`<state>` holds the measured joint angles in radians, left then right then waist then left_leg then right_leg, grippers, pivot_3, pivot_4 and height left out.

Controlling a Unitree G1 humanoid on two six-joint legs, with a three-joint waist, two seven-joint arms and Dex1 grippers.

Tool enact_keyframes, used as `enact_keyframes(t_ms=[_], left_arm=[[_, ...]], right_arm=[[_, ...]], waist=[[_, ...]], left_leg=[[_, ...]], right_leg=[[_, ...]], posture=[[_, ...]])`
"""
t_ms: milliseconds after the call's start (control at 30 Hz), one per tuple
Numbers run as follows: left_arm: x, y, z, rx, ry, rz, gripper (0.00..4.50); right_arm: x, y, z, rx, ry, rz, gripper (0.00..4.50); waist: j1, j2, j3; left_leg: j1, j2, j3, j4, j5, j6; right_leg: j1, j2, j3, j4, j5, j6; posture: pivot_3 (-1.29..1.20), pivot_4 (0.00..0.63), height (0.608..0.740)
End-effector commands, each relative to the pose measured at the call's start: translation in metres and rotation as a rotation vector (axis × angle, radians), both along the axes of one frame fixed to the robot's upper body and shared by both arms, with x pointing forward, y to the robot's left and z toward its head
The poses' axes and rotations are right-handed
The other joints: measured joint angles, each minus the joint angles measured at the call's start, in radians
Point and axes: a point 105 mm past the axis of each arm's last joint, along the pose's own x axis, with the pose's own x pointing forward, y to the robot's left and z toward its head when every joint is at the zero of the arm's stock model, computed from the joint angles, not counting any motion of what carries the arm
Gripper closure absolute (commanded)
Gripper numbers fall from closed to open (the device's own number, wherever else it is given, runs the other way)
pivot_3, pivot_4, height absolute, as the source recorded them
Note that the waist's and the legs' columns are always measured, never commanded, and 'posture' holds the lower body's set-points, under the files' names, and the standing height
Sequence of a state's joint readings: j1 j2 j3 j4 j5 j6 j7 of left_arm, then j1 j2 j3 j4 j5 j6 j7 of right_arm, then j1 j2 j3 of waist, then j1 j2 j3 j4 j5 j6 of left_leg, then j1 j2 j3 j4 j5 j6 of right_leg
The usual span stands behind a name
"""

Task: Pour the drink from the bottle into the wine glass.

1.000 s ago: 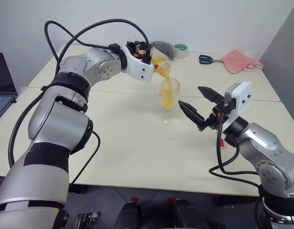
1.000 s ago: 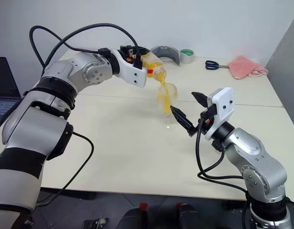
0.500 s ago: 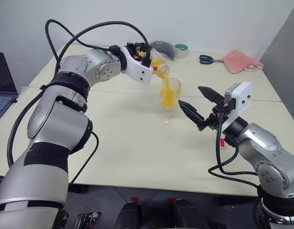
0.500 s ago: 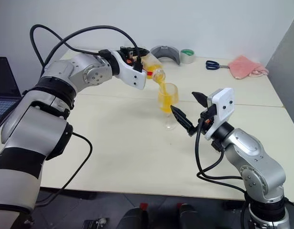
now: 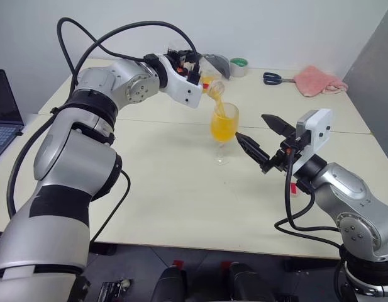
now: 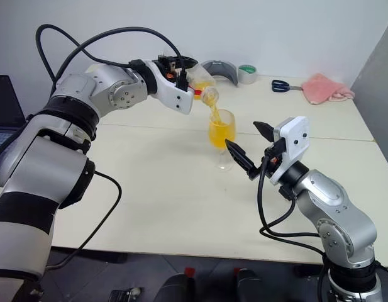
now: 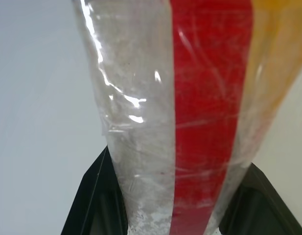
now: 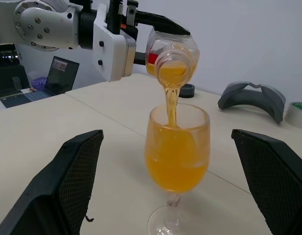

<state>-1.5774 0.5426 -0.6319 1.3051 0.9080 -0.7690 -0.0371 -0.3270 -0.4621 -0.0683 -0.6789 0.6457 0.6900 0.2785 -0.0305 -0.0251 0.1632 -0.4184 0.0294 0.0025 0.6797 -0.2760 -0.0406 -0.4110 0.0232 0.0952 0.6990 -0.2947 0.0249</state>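
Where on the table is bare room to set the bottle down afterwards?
The table is bare on the near side, in front of the wine glass. The far edge is crowded: tape roll, scissors, pink cloth.

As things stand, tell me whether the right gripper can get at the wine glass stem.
Probably yes. The right gripper is open, level with the wine glass, with only bare table between. The bottle pours from above, so the stem looks free.
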Motion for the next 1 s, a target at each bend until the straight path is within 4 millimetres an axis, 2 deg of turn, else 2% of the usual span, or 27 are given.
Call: enact_keyframes(t_ms=[33,533,600,733,867,1000], left_arm=[[-0.004,-0.003,0.026,-0.047,-0.049,-0.009,2.75],[-0.012,-0.021,0.018,-0.268,0.165,-0.112,2.75],[-0.013,-0.021,0.019,-0.278,0.176,-0.121,2.75],[-0.014,-0.019,0.029,-0.439,0.252,-0.138,2.75],[-0.005,-0.001,0.028,-0.789,0.440,-0.126,2.75],[0.009,0.048,0.009,-1.207,0.538,-0.014,2.75]], right_arm=[[-0.007,0.000,0.012,0.007,-0.067,-0.002,0.00],[-0.007,0.000,0.012,0.001,-0.063,-0.001,0.00],[-0.006,0.000,0.012,-0.005,-0.064,0.001,0.00],[-0.008,0.002,0.014,-0.012,-0.065,0.020,0.00],[-0.017,0.004,0.008,-0.049,-0.045,0.063,0.00],[-0.030,0.008,-0.001,-0.097,-0.017,0.125,0.00]], waist=[[0.000,0.000,0.000],[-0.001,0.000,0.000],[-0.001,0.000,0.000],[-0.001,0.000,0.000],[-0.002,0.000,0.000],[-0.012,0.000,0.000]], left_leg=[[0.000,0.000,0.000,0.000,0.000,0.000],[0.000,0.000,0.000,0.000,0.000,0.000],[0.000,0.000,0.000,0.001,0.000,0.000],[0.000,0.000,-0.001,0.001,0.000,0.000],[0.001,0.000,-0.001,0.001,0.000,0.000],[0.001,0.001,-0.003,0.002,0.000,0.000]], right_leg=[[0.000,0.000,0.000,0.000,0.000,0.000],[0.000,0.000,0.000,0.001,0.000,0.000],[0.000,-0.001,0.000,0.001,0.000,0.000],[0.000,-0.001,0.000,0.001,0.000,0.000],[0.000,-0.001,-0.001,0.002,0.000,0.000],[0.000,-0.001,0.000,0.004,0.000,0.000]], posture=[[0.00,0.150,0.740],[0.00,0.150,0.740],[0.00,0.150,0.740],[0.00,0.150,0.740],[0.00,0.150,0.740],[0.00,0.150,0.740]])
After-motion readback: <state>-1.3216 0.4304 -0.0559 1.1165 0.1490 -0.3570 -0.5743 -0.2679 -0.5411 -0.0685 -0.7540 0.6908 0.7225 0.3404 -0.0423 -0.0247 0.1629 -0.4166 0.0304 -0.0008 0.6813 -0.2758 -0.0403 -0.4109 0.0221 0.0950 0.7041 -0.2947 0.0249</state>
